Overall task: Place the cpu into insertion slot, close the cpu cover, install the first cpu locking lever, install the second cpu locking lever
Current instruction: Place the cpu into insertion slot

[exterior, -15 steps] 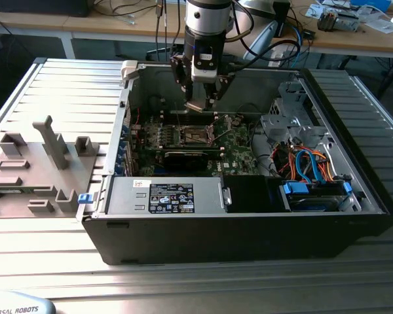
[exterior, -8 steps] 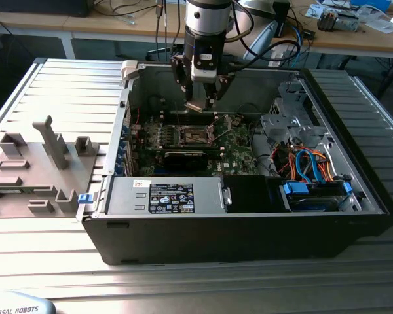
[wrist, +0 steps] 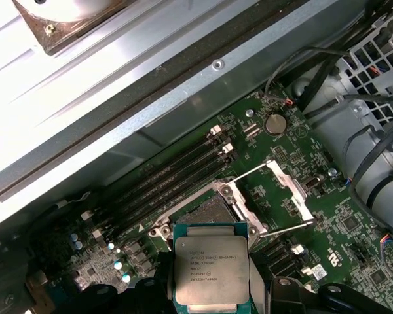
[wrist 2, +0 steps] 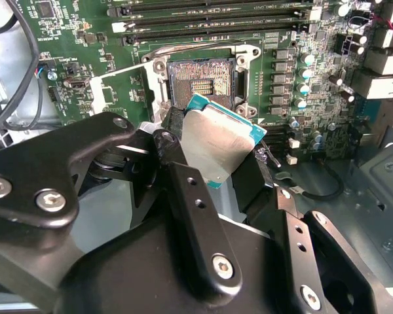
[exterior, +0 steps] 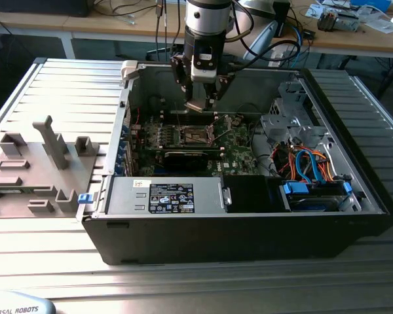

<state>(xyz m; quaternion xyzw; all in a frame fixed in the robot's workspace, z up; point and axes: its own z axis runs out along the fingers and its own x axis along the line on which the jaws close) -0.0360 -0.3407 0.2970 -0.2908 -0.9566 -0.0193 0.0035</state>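
at the open computer case's (exterior: 249, 229) far side, the cpu (wrist: 211, 271) is pinched by the gripper (exterior: 200, 103) above the insertion slot (wrist 2: 202, 82), whose pins could be bent by tilted lowering.

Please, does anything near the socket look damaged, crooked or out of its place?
Nothing stands out. The pincer grips the cpu by its edges above the insertion slot, which lies open and empty; the cpu cover is folded open beside it. I see no bent or loose part.

Bright light glares off the case wall (wrist: 118, 65); its interior is dim.
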